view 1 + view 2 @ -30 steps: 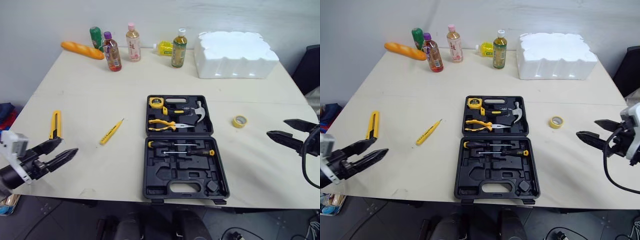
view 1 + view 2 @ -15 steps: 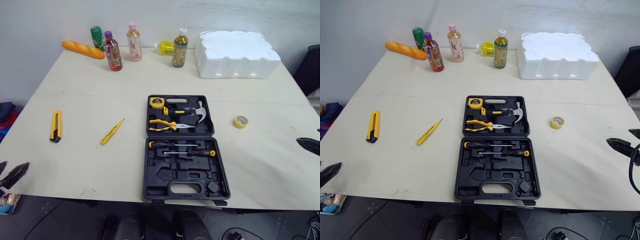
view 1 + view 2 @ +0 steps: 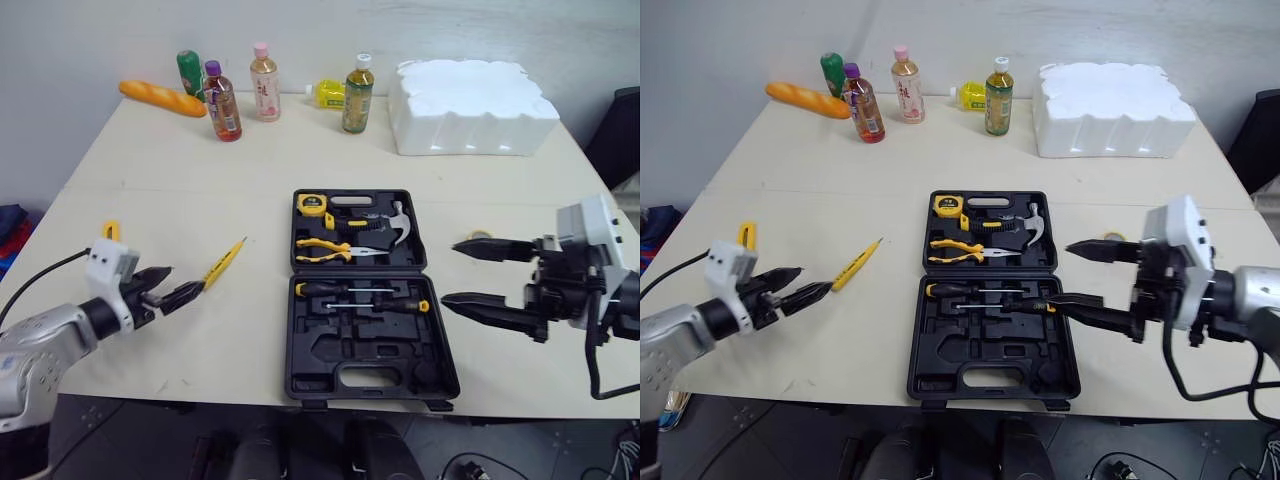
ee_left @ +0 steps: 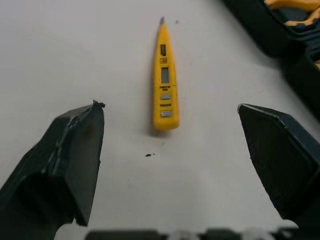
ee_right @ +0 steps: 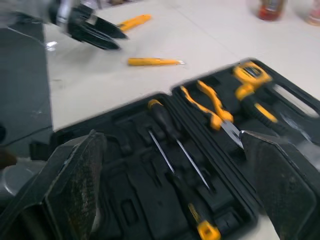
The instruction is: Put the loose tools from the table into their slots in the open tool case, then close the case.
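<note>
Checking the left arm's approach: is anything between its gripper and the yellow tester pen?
Nothing visible. The open left gripper faces the yellow tester pen with bare table between them.

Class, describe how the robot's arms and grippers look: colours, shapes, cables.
The left gripper and right gripper each have two black, tapering, pointed fingers on a white boxy housing. The left forearm is silver-grey. A black cable loops beside the right wrist.

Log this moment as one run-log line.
left pincer: open, aimed at tester pen, no contact | right pincer: open, empty, at right edge of tool case | case: open | utility knife: loose on table
</note>
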### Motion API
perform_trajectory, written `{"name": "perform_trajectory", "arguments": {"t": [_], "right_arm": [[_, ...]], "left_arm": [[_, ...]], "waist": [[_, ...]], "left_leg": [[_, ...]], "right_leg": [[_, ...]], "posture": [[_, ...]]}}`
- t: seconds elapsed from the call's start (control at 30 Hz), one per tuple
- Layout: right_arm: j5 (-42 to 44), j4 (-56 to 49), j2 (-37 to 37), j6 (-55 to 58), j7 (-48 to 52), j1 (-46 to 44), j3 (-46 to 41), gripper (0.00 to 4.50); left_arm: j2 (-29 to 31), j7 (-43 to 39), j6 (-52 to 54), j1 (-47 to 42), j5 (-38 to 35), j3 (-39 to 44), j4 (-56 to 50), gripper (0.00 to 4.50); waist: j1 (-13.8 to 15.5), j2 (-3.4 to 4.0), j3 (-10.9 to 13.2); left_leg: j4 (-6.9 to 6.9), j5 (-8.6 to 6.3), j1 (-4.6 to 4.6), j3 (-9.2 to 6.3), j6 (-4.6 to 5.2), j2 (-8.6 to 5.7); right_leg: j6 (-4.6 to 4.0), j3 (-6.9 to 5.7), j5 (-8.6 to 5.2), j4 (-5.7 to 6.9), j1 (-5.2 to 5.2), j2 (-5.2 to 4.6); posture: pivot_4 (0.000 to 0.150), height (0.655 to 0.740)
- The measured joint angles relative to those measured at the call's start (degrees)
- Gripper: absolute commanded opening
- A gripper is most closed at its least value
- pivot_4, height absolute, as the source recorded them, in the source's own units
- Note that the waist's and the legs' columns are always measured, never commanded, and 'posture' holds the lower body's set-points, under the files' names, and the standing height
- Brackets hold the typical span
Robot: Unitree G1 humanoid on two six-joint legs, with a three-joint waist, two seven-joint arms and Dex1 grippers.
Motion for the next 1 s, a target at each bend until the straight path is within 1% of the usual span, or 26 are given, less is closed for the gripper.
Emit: {"name": "perform_trajectory", "arguments": {"t": [0.17,0.2,0.3,0.33,0.4,0.47,0.63,0.67,0.77,0.93,1.0], "right_arm": [[1.80,-2.41,2.97,0.31,-3.98,-3.38,5.78,4.43],[1.25,-3.37,3.12,0.26,-5.12,-3.46,7.86,4.43],[0.90,-3.46,3.11,0.20,-6.53,-3.49,8.42,4.43],[0.90,-3.46,3.09,0.20,-6.71,-3.43,8.39,4.47],[1.09,-4.06,2.39,0.15,-6.99,-0.29,6.12,4.50],[1.13,-4.57,2.11,0.17,-7.51,2.62,4.06,4.50],[1.51,-6.07,2.11,0.00,-8.85,3.71,3.50,4.50],[1.78,-6.13,2.12,-0.02,-9.36,4.06,3.37,4.50],[2.20,-6.75,2.12,-0.02,-10.52,5.34,2.85,4.50],[3.18,-8.33,2.11,-0.01,-11.86,9.48,0.26,4.50],[3.83,-8.51,2.05,0.02,-11.87,11.76,-1.71,4.50]], "left_arm": [[0.02,0.41,0.67,-5.59,2.95,-6.52,4.03,4.50],[0.24,0.49,0.15,-7.01,5.31,-8.91,6.44,4.50],[0.51,-0.35,-1.29,-7.84,7.46,-10.77,7.48,4.50],[0.52,-0.55,-1.57,-7.94,7.76,-10.91,7.76,4.23],[0.20,-0.80,-3.34,-10.33,10.19,-14.01,9.38,3.66],[-0.35,-0.81,-5.21,-11.92,12.18,-15.43,11.57,2.78],[-0.90,-2.49,-6.85,-13.09,13.53,-16.57,13.19,0.63],[-0.89,-3.44,-7.25,-13.24,13.66,-17.02,13.21,0.54],[0.03,-6.84,-8.67,-13.20,13.94,-18.09,13.17,0.54],[6.40,-14.90,-13.28,-13.68,14.59,-19.00,11.63,0.54],[8.85,-20.04,-15.65,-14.83,13.75,-18.92,8.00,0.54]], "waist": [[0.08,-0.03,0.00],[0.11,-0.03,0.00],[0.10,-0.03,0.00],[0.11,-0.03,0.00],[0.60,-0.04,0.00],[1.38,-0.04,-0.01],[1.57,-0.04,-0.01],[1.62,-0.04,-0.01],[1.55,-0.04,-0.01],[1.42,-0.08,0.01],[1.45,-0.08,0.01]], "left_leg": [[0.03,0.01,0.00,0.00,0.01,-0.03],[0.02,0.02,-0.02,0.00,0.02,-0.02],[0.03,0.02,-0.01,0.01,0.01,-0.02],[0.04,0.02,-0.01,0.01,0.02,-0.02],[0.02,0.02,0.00,-0.04,0.10,-0.06],[0.06,0.00,0.01,-0.02,0.16,-0.06],[0.05,0.00,0.02,-0.02,0.23,-0.07],[0.05,0.00,0.01,-0.03,0.22,-0.07],[0.05,0.02,-0.01,-0.02,0.20,-0.07],[0.02,0.01,-0.03,-0.03,0.21,-0.03],[0.02,0.00,-0.04,-0.02,0.22,-0.05]], "right_leg": [[0.03,-0.01,0.01,0.02,-0.01,0.00],[0.03,-0.01,0.01,0.02,-0.03,0.00],[0.03,0.00,0.01,0.02,-0.02,-0.01],[0.03,-0.01,0.01,0.02,-0.02,-0.01],[0.03,-0.06,0.01,0.03,0.01,-0.04],[0.06,-0.04,0.03,0.05,0.02,-0.03],[0.07,-0.03,0.04,0.05,0.03,-0.08],[0.07,-0.05,0.04,0.03,0.04,-0.08],[0.07,-0.04,0.04,0.03,0.02,-0.07],[0.06,-0.06,0.03,0.01,-0.01,-0.04],[0.06,-0.06,0.03,0.00,0.01,-0.05]], "posture": [[0.150,0.7355],[0.150,0.7355],[0.150,0.7355],[0.150,0.7355],[0.150,0.7355],[0.150,0.7355],[0.150,0.7355],[0.150,0.7355],[0.150,0.7355],[0.150,0.7355],[0.150,0.7355]]}}
